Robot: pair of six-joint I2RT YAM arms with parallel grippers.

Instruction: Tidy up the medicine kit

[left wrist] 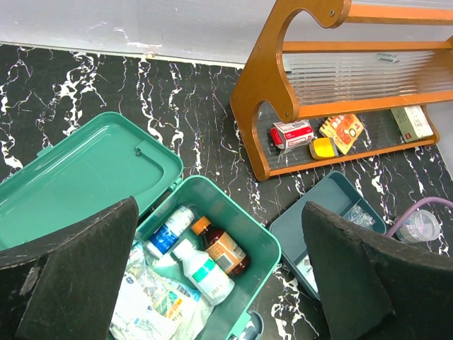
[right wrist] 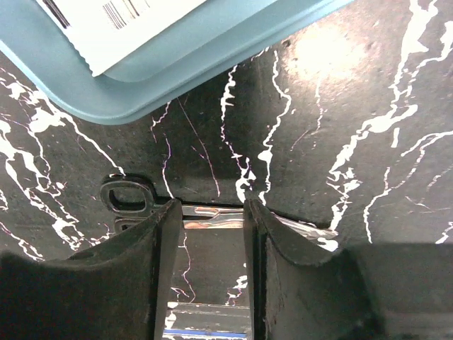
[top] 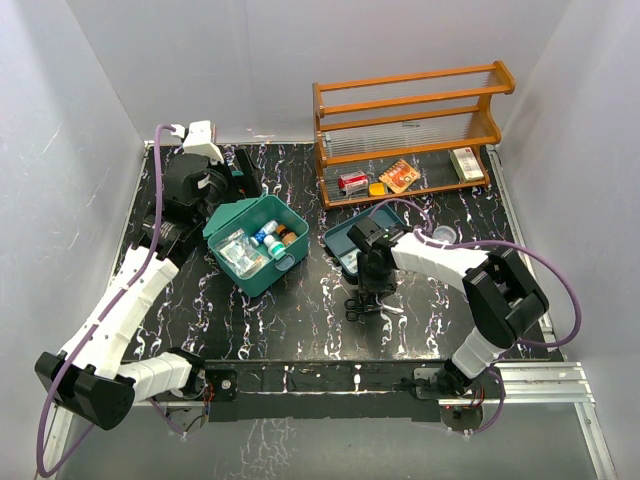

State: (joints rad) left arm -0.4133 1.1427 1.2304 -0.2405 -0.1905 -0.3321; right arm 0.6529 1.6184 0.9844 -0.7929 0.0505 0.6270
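While the left gripper (left wrist: 219, 212) hangs above the medicine kit (top: 270, 278) with its jaws spread as wide as they go and nothing between them, the right gripper (right wrist: 211, 209) points straight down at the black marbled table (top: 300, 330) some way to the right of the kit. Its fingers (right wrist: 159, 262) stand partly apart, and they pinch nothing. A pair of scissors (right wrist: 127, 197) lies flat on the table under those fingertips, its shiny blade crossing the gap and one ring handle showing just outside the finger on the side nearer the kit.

The kit sits on the table with its lid (left wrist: 85, 173) swung fully back and lying open on the side away from the scissors. Inside the kit lie a white bottle with a blue label (left wrist: 168, 230), an amber bottle with an orange cap (left wrist: 223, 249), a white bottle with a green label (left wrist: 205, 273) and some clear packets (left wrist: 152, 304).

Just right of the kit, behind the scissors, rests a darker blue tray (top: 333, 240) holding a white barcoded card (right wrist: 120, 21). Beyond the kit and to its right stands an orange wooden rack (left wrist: 265, 92), whose bottom shelf carries a red and white box (left wrist: 291, 133), a yellow item (left wrist: 324, 147), an orange packet (left wrist: 342, 131) and a white box (left wrist: 410, 122)
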